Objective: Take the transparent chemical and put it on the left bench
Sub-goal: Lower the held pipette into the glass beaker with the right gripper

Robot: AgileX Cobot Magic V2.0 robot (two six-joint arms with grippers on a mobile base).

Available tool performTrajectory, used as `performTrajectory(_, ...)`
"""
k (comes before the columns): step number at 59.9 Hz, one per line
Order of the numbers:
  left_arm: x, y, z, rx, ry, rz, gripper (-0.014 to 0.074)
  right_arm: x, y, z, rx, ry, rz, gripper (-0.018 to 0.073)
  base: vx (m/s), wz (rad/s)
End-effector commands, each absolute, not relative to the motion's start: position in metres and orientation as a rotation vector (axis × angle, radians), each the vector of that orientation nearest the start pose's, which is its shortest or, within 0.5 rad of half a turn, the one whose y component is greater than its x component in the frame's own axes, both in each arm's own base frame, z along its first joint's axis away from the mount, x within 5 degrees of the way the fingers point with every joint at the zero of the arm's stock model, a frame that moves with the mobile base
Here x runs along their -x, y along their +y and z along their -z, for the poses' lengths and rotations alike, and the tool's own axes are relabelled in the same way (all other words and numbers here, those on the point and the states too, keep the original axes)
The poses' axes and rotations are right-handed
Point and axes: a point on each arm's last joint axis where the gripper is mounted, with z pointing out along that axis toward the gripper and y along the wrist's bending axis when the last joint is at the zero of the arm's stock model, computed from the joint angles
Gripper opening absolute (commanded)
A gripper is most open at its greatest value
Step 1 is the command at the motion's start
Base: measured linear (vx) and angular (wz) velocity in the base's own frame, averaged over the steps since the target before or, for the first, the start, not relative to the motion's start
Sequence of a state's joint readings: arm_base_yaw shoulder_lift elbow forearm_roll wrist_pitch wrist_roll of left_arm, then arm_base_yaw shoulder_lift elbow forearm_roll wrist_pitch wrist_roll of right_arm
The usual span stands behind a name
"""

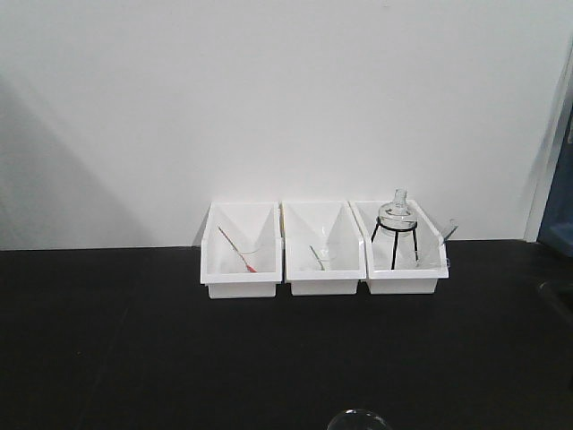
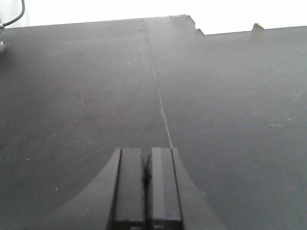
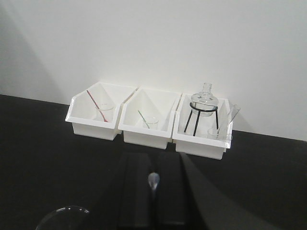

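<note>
I see the transparent chemical (image 3: 214, 133) upright in the right-hand bin (image 3: 199, 146) at the counter's (image 1: 134, 340) back edge, its dropper (image 3: 233, 113) leaning up to the right. The left gripper (image 2: 146, 155) is pressed closed and empty. The right gripper (image 3: 152, 165) is closed.

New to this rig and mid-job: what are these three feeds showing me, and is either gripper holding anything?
This is a two-armed robot at a black lab bench. The front camera looks across it at three white bins by the wall. The other feeds come from cameras on each wrist. The left gripper is shut on nothing, over the bench. The right gripper is a dark shape facing the bins; it is closed. The right-hand bin holds a round flask on a tripod and the clear beaker you want, not yet grabbed.
</note>
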State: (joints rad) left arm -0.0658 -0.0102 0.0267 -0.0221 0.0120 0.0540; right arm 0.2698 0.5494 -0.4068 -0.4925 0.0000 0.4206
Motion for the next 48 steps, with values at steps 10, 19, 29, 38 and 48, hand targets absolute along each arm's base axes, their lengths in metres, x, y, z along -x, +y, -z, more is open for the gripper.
performTrajectory(10,-0.055,-0.004,-0.206,-0.064,1.429,0.035,-0.0003,-0.118,0.038,-0.326,0.307,1.459,-0.2,-0.0004,0.0,0.0)
performTrajectory(19,-0.055,-0.004,-0.206,-0.064,1.429,0.035,-0.0003,-0.135,0.053,-0.33,0.36,1.358,-0.301,-0.0004,0.0,0.0)
performTrajectory(29,-0.055,-0.004,-0.206,-0.064,1.429,0.035,-0.0003,-0.173,0.071,-0.318,0.406,1.358,-0.398,-0.0004,0.0,0.0)
performTrajectory(38,-0.055,-0.004,-0.206,-0.064,1.429,0.035,-0.0003,-0.214,0.087,-0.309,0.425,1.387,-0.456,-0.0004,0.0,0.0)
performTrajectory(48,-0.055,-0.004,-0.206,-0.064,1.429,0.035,-0.0003,-0.253,0.101,-0.293,0.441,1.399,-0.516,-0.0004,0.0,0.0)
